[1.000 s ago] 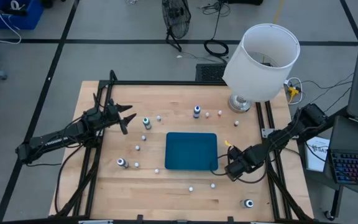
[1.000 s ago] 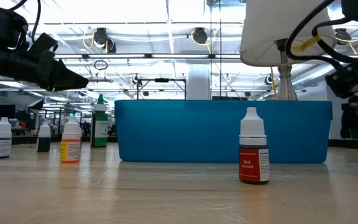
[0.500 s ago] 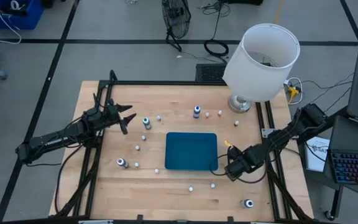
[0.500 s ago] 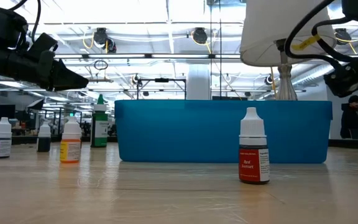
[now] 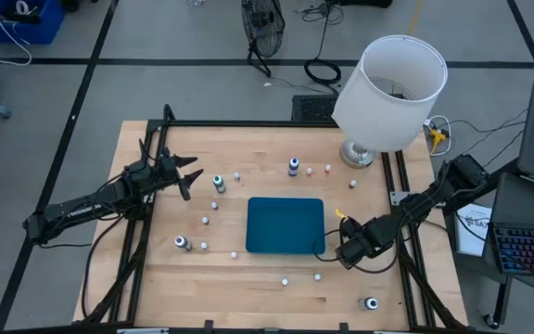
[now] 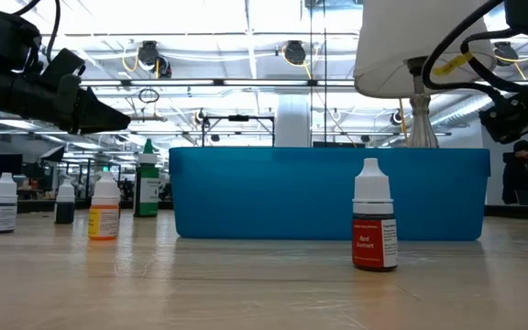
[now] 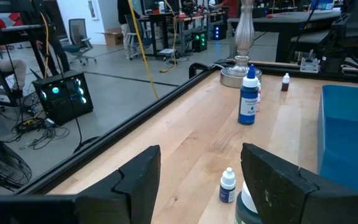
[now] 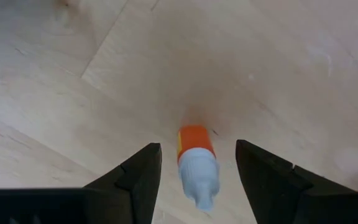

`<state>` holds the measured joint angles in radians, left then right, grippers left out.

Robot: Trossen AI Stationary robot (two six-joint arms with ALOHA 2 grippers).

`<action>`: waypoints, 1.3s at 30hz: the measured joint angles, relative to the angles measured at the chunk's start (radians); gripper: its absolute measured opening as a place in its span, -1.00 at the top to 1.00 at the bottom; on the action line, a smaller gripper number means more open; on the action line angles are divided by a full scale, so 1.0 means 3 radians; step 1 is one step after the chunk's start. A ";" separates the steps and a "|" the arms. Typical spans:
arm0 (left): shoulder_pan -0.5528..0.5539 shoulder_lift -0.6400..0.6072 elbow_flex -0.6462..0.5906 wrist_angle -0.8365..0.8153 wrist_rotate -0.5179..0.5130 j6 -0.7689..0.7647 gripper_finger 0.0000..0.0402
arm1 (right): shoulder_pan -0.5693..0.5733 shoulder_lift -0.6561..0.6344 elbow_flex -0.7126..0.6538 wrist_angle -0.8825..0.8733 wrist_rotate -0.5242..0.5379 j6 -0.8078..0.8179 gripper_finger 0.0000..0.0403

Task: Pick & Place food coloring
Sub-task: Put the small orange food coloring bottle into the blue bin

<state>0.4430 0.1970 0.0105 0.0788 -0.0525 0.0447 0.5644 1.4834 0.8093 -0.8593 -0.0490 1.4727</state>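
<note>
Your wooden table (image 5: pixel 248 288) carries food coloring (image 6: pixel 374 228) bottles scattered around a teal tray (image 5: pixel 286 224), which looks empty from above; your right gripper (image 8: pixel 194 180) has its fingers (image 8: pixel 135 180) spread, straddling an orange bottle (image 8: pixel 197 163) standing upright, not gripping; your left gripper (image 7: pixel 197 186) has fingers parted, holding nothing, near a green-capped bottle (image 5: pixel 219 183).

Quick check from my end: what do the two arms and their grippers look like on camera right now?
Both arms are dark, slim and jointed. The left gripper ends in two black, tapered fingers with blocky, angular faces. The right gripper has the same black wedge-shaped fingers, with black cable looping beside the arm. A small yellow tag shows by the right gripper.
</note>
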 joint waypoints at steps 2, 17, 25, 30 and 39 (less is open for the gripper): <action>0.0000 0.0000 0.0000 0.0000 0.0000 0.0000 -0.12 | -0.0001 0.0000 0.0000 -0.0001 0.0001 0.0000 0.04; -0.0001 0.0000 0.0000 -0.0001 0.0000 0.0000 -0.12 | -0.0005 0.0000 0.0000 -0.0036 0.0014 -0.0012 0.22; 0.0000 0.0000 0.0000 -0.0001 0.0000 0.0000 -0.12 | -0.0005 0.0000 0.0000 -0.0028 0.0151 -0.0135 0.48; 0.0000 0.0000 0.0000 0.0000 0.0000 0.0000 -0.12 | -0.0005 -0.0004 0.0000 -0.0018 0.0177 -0.0325 0.72; 0.0000 0.0000 0.0000 0.0000 0.0000 0.0000 -0.12 | -0.0005 -0.0163 0.0000 -0.0013 0.0307 -0.0374 0.73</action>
<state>0.4429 0.1969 0.0105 0.0788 -0.0525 0.0448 0.5629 1.4343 0.8093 -0.8631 0.0430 1.3604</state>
